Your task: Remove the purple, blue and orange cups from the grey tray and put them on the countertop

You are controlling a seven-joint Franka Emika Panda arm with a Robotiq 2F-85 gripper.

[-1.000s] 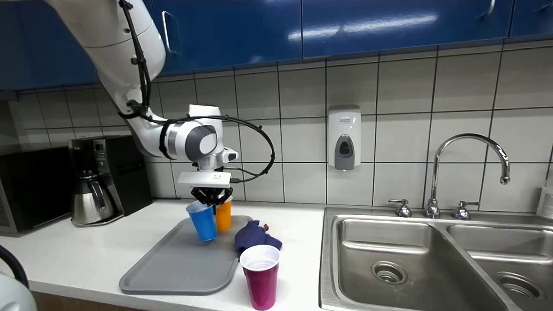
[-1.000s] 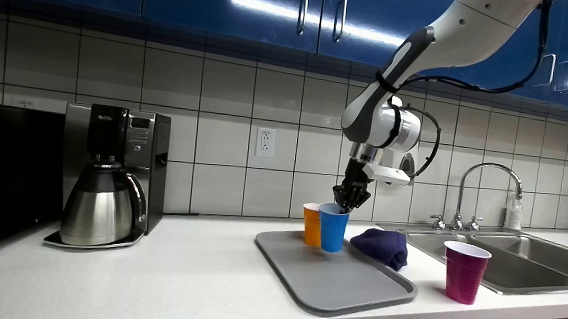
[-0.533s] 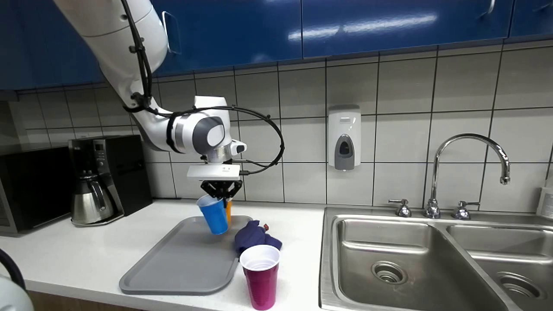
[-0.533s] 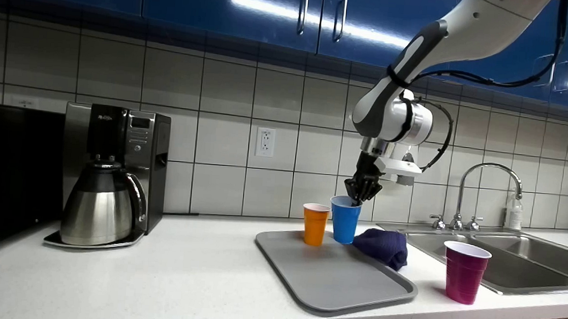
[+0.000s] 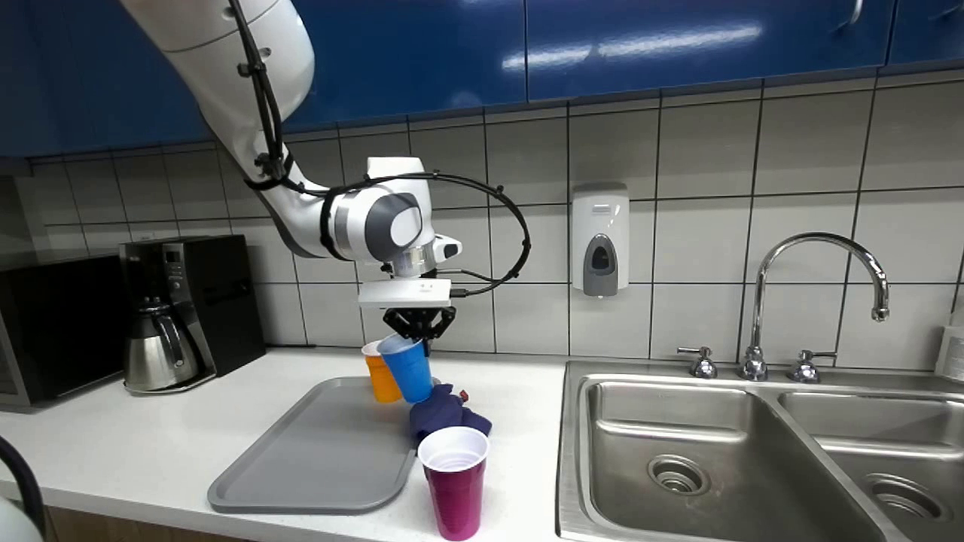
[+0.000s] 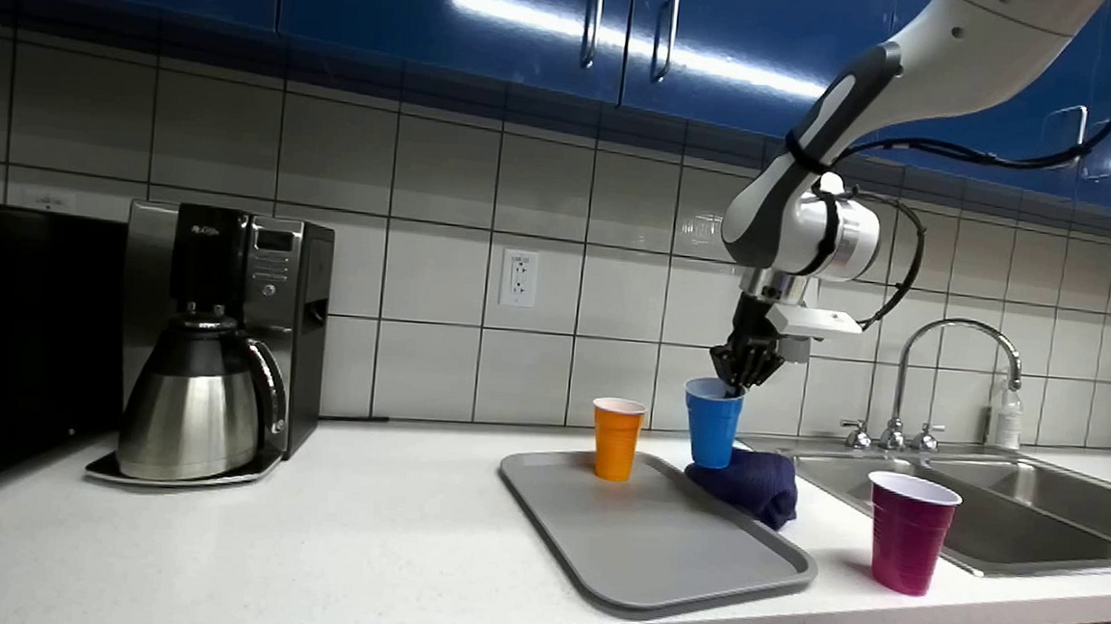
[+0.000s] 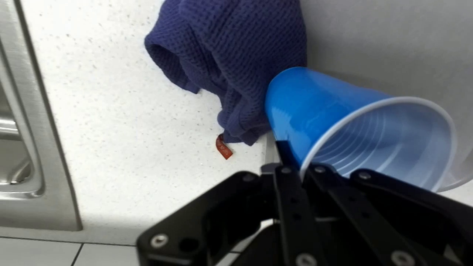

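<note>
My gripper (image 7: 298, 168) is shut on the near rim of the blue cup (image 7: 314, 107), one finger inside and one outside. The blue cup hangs slightly tilted, raised over the tray's edge by the cloth; it shows in both exterior views (image 5: 408, 369) (image 6: 711, 426). The orange cup (image 6: 616, 441) stands upright on the far part of the grey tray (image 6: 657, 550); in an exterior view the orange cup (image 5: 381, 378) is partly behind the blue one. The purple cup (image 5: 456, 493) stands upright on the countertop (image 6: 310, 548), off the tray, near the front edge (image 6: 908, 536).
A crumpled dark purple cloth (image 5: 444, 414) with a red tag (image 7: 223, 147) lies against the tray's side, below the blue cup. A metal sink (image 5: 570, 452) and faucet (image 5: 761, 301) are at the right. A coffee maker (image 6: 215, 359) stands at the left. Tiled wall behind, cabinets (image 5: 407, 53) above.
My gripper has carried the blue cup right and upward in both exterior views, away from the orange cup and over to the cloth. The orange and purple cups have not moved.
</note>
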